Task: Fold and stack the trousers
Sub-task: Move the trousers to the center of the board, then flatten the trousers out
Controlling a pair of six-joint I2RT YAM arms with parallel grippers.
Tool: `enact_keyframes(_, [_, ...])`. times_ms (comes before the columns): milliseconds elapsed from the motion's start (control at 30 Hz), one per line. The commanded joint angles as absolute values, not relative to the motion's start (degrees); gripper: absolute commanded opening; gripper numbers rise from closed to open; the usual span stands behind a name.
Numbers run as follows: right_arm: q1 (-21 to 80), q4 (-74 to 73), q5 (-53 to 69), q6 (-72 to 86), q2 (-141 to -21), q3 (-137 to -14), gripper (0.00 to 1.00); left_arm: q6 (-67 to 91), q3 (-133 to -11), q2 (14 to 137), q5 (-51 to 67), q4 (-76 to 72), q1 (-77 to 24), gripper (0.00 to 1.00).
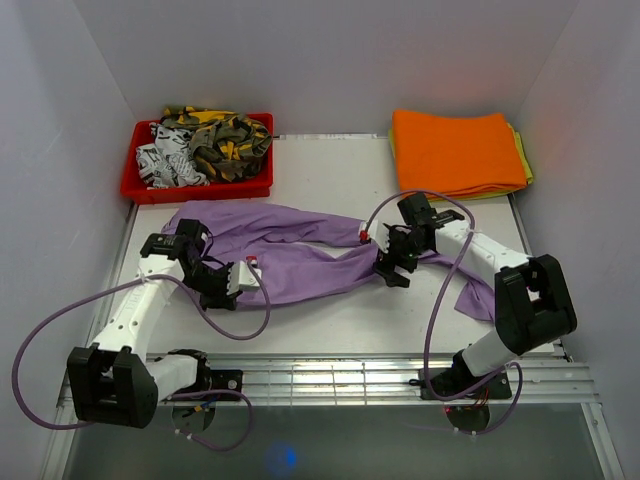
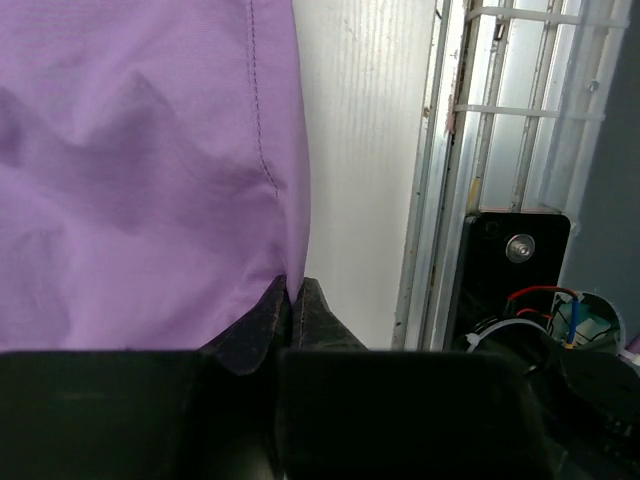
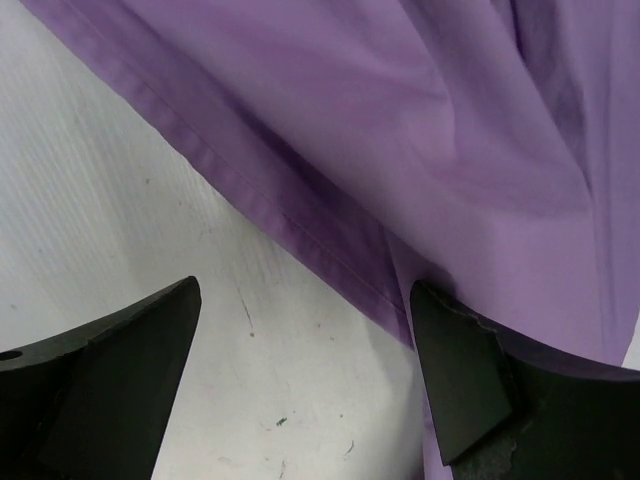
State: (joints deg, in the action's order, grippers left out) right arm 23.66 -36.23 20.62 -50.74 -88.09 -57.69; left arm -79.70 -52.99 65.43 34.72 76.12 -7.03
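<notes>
The lilac-purple trousers [image 1: 300, 245] lie spread across the middle of the white table [image 1: 330, 330], one end trailing at the right [image 1: 475, 297]. My left gripper [image 1: 243, 277] is shut on the trousers' near edge; in the left wrist view its fingertips [image 2: 293, 290] pinch the purple fabric [image 2: 140, 170]. My right gripper [image 1: 392, 268] is open, low over the middle of the trousers. In the right wrist view its fingers [image 3: 455, 370] straddle bare table, with the hemmed edge of the fabric [image 3: 300, 210] beside the right finger.
A red bin [image 1: 200, 185] at the back left holds camouflage and black-and-white patterned garments [image 1: 205, 145]. Folded orange and yellow-green cloths [image 1: 455, 150] are stacked at the back right. A metal rail [image 1: 330, 380] runs along the near edge. Grey walls stand on three sides.
</notes>
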Motion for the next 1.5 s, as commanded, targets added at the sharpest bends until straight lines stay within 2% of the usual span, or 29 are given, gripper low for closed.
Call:
enact_keyframes(0, [23.7, -33.6, 16.7, -55.2, -85.4, -54.2, 0.9, -77.0, -51.0, 62.1, 37.2, 79.4, -7.2, 0.09])
enact_keyframes(33, [23.7, -32.6, 14.7, -56.6, -84.6, -53.0, 0.93, -76.0, -50.5, 61.7, 37.4, 79.2, -7.2, 0.2])
enact_keyframes(67, [23.7, -31.0, 13.7, -57.2, -84.3, -51.2, 0.97, -73.1, -50.4, 60.7, 37.7, 78.6, -7.2, 0.25])
enact_keyframes(100, [23.7, -30.3, 12.8, -57.7, -84.1, -50.5, 0.93, -71.0, -50.8, 60.4, 38.1, 77.6, -7.1, 0.27])
enact_keyframes(133, [23.7, -29.9, 11.2, -58.4, -84.0, -50.0, 0.76, -69.1, -51.3, 59.9, 38.3, 77.2, -7.2, 0.32])
enact_keyframes(200, [23.8, -29.6, 10.2, -58.9, -83.8, -49.2, 0.63, -63.6, -53.9, 59.2, 39.5, 76.1, -7.1, 0.38])
enact_keyframes(233, [23.7, -29.9, 9.8, -59.0, -83.5, -49.0, 0.51, -61.5, -55.0, 59.0, 39.9, 75.6, -7.1, 0.39])
enact_keyframes(300, [23.7, -31.6, 9.9, -59.2, -83.1, -49.5, 0.35, -55.0, -58.8, 58.7, 40.1, 74.1, -7.0, 0.41])
enact_keyframes(333, [23.8, -32.4, 10.1, -59.2, -82.6, -50.0, 0.14, -52.9, -60.1, 58.9, 40.0, 72.8, -6.7, 0.41])
enact_keyframes(367, [23.7, -33.4, 10.2, -58.7, -82.3, -50.5, 0.08, -50.6, -61.3, 59.1, 39.7, 71.8, -6.4, 0.44])
enact_keyframes(500, [23.8, -40.1, 12.7, -57.9, -79.8, -53.1, 0.08, -40.4, -63.7, 61.6, 34.8, 67.7, -4.1, 0.44])
enact_keyframes(567, [23.9, -44.0, 14.4, -57.7, -77.4, -53.6, 0.08, -38.0, -62.8, 63.6, 30.1, 63.4, -1.4, 0.44])
enact_keyframes(633, [24.2, -47.5, 15.2, -57.7, -74.7, -53.4, 0.08, -37.3, -61.8, 65.3, 30.4, 61.5, 4.0, 0.43])
enact_keyframes(733, [24.3, -47.5, 11.6, -56.7, -70.8, -52.1, 0.09, -35.7, -61.0, 69.3, 32.0, 60.6, 5.9, 0.43])
enact_keyframes(800, [24.3, -43.5, 7.9, -55.9, -69.2, -50.1, 0.18, -35.6, -60.5, 71.6, 34.3, 60.5, 5.8, 0.44])
enact_keyframes(833, [24.3, -42.7, 5.2, -55.2, -68.7, -49.7, 0.36, -35.4, -60.2, 72.2, 34.7, 60.1, 5.8, 0.58])
enact_keyframes(900, [23.3, -42.2, 4.1, -54.8, -69.2, -49.8, 0.54, -35.1, -58.8, 73.7, 34.0, 58.6, 5.8, 0.59])
enact_keyframes(933, [22.8, -42.3, 3.5, -54.6, -69.8, -50.1, 0.68, -35.2, -58.5, 74.3, 33.5, 58.2, 5.8, 0.59])
enact_keyframes(967, [22.2, -42.0, 3.1, -54.6, -70.4, -50.4, 0.75, -35.0, -57.4, 74.8, 32.8, 57.7, 5.8, 0.6])
enact_keyframes(1000, [20.2, -41.9, 2.6, -54.7, -70.8, -51.1, 0.88, -34.5, -56.8, 76.0, 30.8, 56.3, 5.8, 0.6])
enact_keyframes(1033, [18.8, -42.0, 2.6, -54.8, -72.1, -51.7, 0.92, -33.8, -56.2, 76.8, 29.5, 55.6, 5.8, 0.6])
enact_keyframes(1267, [-2.0, -47.7, 3.3, -60.7, -77.9, -59.9, 0.92, -32.1, -51.4, 84.8, 22.0, 51.2, 7.5, 0.6])
enact_keyframes(1467, [-12.2, -48.4, -1.0, -68.6, -79.9, -58.4, 0.94, -31.6, -53.7, 95.1, 18.9, 48.9, 11.2, 0.59])
